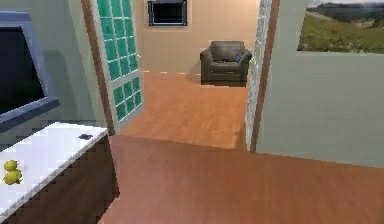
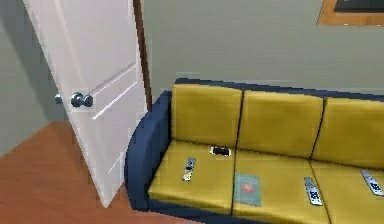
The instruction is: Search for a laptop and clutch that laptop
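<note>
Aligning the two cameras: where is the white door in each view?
Forward view: white door right of centre, nearly edge-on, just right of the armchair.
Arm side view: white door at the left, round knob showing, beside the sofa; a different door.
Shared landmark: the reddish wooden floor.

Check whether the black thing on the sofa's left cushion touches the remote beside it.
Apart. The arm side view shows bare yellow cushion between the black thing and the remote.
</note>
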Tool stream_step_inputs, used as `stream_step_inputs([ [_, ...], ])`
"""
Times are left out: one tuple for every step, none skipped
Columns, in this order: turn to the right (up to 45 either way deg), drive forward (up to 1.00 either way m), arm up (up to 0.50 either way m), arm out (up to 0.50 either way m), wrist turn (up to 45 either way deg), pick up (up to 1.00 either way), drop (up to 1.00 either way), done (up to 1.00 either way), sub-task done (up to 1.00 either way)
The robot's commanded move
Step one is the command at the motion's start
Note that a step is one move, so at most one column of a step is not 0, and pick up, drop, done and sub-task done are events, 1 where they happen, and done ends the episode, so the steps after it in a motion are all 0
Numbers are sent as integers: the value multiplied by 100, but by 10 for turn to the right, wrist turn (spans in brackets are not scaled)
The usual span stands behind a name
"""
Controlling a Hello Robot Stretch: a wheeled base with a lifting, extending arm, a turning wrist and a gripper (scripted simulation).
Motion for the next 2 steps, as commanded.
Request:
stream_step_inputs([
  [0,100,0,0,0,0,0,0,0],
  [0,35,0,0,0,0,0,0,0],
])
